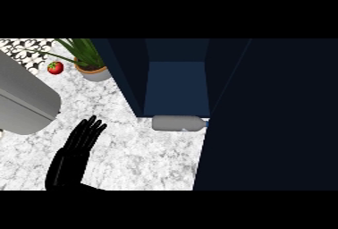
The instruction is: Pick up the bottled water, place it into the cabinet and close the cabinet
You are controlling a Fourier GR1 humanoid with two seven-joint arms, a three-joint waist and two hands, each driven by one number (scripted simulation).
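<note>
A matte black left hand rises from the lower left of the head view, fingers straight and slightly fanned, pointing up and a little right, holding nothing and lying over the counter. The counter is white stone with grey mottled veining. To the right of the fingertips, apart from them, the bottled water lies on its side: a pale grey, smooth cylinder with a rounded left end, its neck end pointing right and partly hidden behind the open cabinet door. The bottle rests on the counter at the front lip of the cabinet, whose interior is a deep blue box with flat walls. The door is a broad, flat, very dark navy slab filling the right side of the view. The right hand does not show. At the left edge stands a large, smooth grey appliance with rounded corners. Beyond it, at the top left, a small glossy red tomato sits beside a potted plant with long, narrow green leaves in a round grey pot with a tan rim.
</note>
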